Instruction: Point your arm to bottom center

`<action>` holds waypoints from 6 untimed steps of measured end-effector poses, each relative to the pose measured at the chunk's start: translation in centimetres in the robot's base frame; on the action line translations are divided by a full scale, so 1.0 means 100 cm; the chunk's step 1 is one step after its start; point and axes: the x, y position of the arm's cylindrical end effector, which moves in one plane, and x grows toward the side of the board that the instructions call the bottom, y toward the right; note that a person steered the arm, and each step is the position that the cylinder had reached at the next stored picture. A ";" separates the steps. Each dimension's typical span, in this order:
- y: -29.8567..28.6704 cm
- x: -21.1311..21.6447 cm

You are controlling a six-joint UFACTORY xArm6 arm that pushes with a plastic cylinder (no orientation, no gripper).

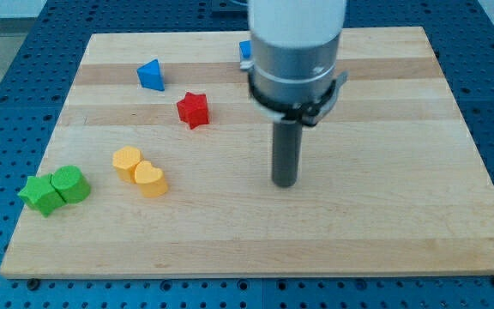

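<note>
Camera view shows my tip resting on the worktop a bit right of centre, well apart from every block. No hand on this rig, just a stiff rod, so nothing opens, closes or grabs. Bottom centre is bare wood below the tip, so I'd guess it's an easy slide on smooth board. Nearest is the yellow heart block, off to the view's left.
</note>
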 end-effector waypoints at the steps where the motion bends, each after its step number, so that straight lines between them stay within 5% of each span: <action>1: 0.000 -0.027; 4: 0.000 -0.024; 6: 0.001 0.063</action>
